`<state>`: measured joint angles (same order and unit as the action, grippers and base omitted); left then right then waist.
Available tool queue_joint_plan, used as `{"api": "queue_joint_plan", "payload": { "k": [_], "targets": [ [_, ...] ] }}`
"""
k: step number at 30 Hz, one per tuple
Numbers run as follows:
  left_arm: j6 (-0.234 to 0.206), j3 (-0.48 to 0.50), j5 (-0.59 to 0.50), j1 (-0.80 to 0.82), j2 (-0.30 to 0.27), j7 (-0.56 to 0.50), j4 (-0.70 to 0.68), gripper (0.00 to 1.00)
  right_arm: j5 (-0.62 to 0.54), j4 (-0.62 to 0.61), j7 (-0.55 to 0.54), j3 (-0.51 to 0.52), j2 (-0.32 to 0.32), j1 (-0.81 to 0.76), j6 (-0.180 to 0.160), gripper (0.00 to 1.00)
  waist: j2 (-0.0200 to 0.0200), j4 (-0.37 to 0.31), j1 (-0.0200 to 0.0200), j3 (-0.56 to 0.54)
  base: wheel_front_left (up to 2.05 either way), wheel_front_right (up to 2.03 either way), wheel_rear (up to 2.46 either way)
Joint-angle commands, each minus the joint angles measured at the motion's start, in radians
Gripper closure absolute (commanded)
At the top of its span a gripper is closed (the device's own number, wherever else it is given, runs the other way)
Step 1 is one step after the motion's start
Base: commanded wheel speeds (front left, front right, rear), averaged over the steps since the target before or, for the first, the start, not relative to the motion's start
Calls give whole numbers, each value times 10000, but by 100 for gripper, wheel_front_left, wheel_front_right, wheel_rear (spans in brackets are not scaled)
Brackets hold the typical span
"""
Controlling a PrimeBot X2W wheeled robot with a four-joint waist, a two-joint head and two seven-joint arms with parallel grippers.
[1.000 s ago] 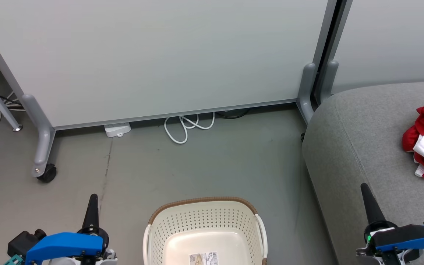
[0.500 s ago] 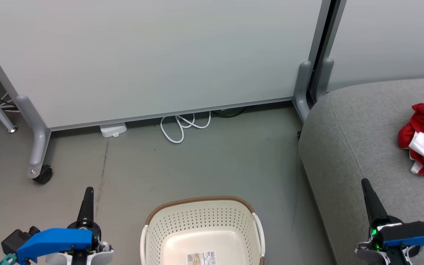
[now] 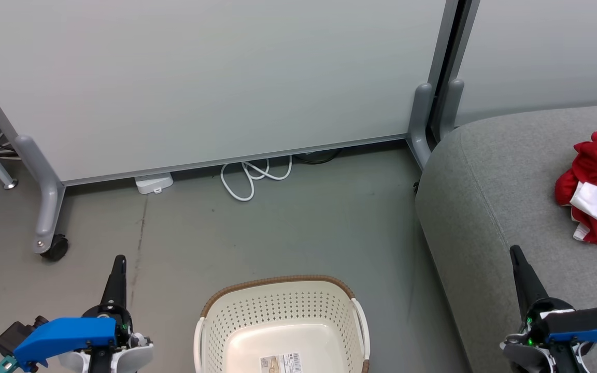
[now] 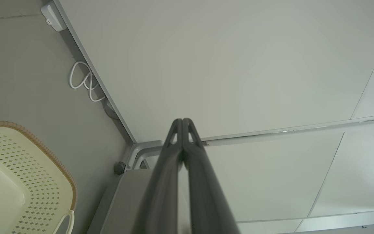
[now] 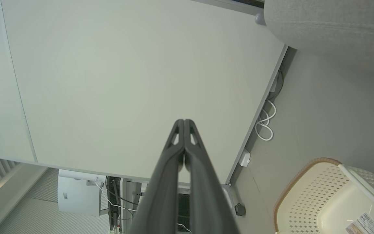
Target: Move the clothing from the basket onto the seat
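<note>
Clothing: red garments with white panels, bunched in one heap on the light-grey sofa. The heap lies at the right edge of the head view and is partly cut off by the frame.

Left hand: two long dark fingers pressed together tip to tip, gripping nothing. It sits at the lower left of the head view, over the floor, left of the laundry basket and apart from it.

Right hand: fingers likewise pressed flat together, with nothing between them. It sits at the lower right, over the front part of the sofa, below the heap in the head view and clear of it.

Laundry basket: cream, with perforated walls, a brown woven-look rim and white side handles. It stands on the floor between the two hands, just left of the sofa's rounded end. A printed label is stuck to its bottom.

Partition panel: pale, on grey legs, with a black caster at its left foot. It stands behind the basket.

White cable: looped on the floor at the panel's lower edge. A small white box lies to its left.
</note>
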<state>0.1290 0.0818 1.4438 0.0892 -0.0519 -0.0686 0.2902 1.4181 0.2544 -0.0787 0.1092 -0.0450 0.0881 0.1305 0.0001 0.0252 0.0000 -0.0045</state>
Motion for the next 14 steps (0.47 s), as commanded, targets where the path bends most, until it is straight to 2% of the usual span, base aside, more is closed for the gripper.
{"api": "queue_joint_plan", "payload": {
  "k": [1, 14],
  "targets": [
    [25, 61, 163, 190, 2, -46, -110, 100, 210, -68, -66, 30, -71, 137, 3, 100, -1, -12, 0, 4, 0, 0, 0],
    [29, 236, 1038, 221, 13, -297, -326, 100, 1196, -98, -244, 47, -75, 201, 4, 100, -1, -138, 0, 42, 0, 0, 0]
  ]
}}
